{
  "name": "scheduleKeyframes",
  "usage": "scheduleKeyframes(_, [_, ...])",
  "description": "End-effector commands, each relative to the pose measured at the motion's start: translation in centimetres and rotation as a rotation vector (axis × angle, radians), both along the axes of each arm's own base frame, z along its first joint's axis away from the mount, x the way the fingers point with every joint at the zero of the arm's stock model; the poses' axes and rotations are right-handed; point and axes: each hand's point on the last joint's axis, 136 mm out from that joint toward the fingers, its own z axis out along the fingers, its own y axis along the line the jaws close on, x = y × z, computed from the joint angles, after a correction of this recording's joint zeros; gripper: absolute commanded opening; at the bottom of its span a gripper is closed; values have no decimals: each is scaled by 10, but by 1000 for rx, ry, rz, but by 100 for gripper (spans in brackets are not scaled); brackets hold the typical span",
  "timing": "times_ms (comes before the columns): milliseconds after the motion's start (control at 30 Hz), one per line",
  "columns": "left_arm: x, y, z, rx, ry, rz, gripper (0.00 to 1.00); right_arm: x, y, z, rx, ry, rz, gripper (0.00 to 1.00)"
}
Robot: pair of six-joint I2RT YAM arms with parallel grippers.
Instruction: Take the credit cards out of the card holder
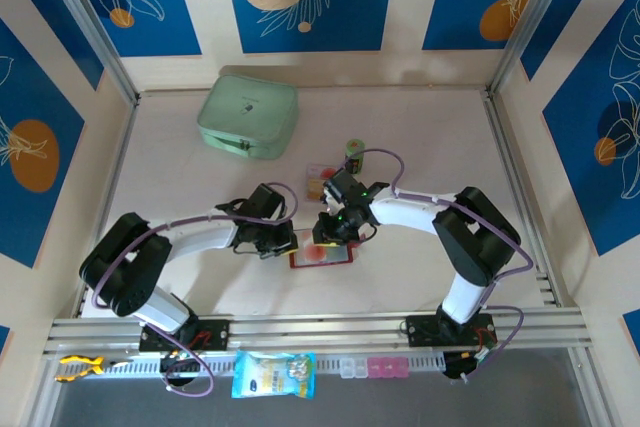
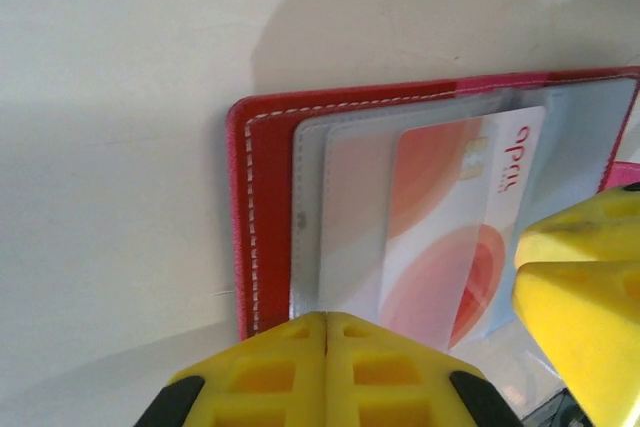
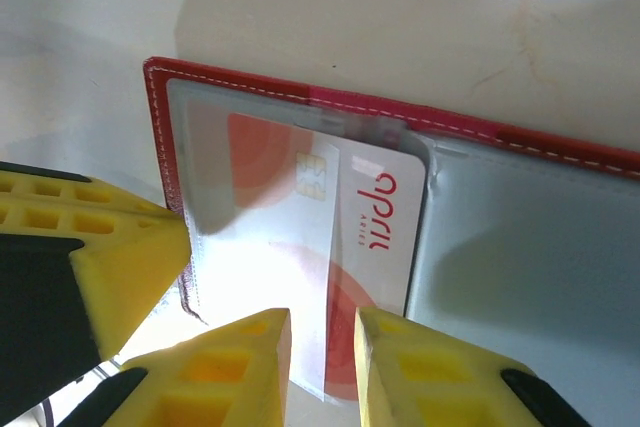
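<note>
The white-shelled, black-jointed left arm (image 1: pixel 200 235) and right arm (image 1: pixel 410 212) are trailing looped lilac cables (image 1: pixel 384 153) behind the grippers. The left gripper (image 2: pixel 325 332) and right gripper (image 3: pixel 322 347) are both wearing yellow moulded fingers (image 2: pixel 270 377) (square recesses, black backing plates behind the tips).

A robot test booth: aluminium frame (image 1: pixel 320 327), blue printed wall panels (image 1: pixel 350 7), white table (image 1: pixel 420 137).
</note>
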Motion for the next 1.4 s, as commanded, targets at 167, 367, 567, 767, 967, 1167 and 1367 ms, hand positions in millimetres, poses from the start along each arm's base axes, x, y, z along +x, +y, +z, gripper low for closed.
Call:
scheduleKeyframes(167, [2, -19, 14, -37, -21, -51, 4, 1, 0, 15, 28, -18, -2, 24])
scheduleKeyframes(367, [0, -23, 7, -24, -12, -57, 4, 2, -6, 15, 35, -14, -17, 24])
scheduleKeyframes(567, [0, -27, 3, -47, -4, -54, 3, 2, -9, 13, 46, -3, -30, 24])
scheduleKeyframes(767, [0, -28, 4, -42, -1, -61, 4, 2, -12, 12, 51, 0, -39, 24])
scheduleKeyframes(967, [-5, -21, -4, -5, 20, -59, 3, 2, -14, 10, 58, 10, -45, 24])
scheduleKeyframes(1167, [-7, -16, -11, 26, 33, -62, 3, 1, -10, 9, 93, 35, -48, 24])
scheduleKeyframes(1367, [-9, -13, -14, 39, 36, -61, 3, 0, -11, 3, 88, 52, -52, 24])
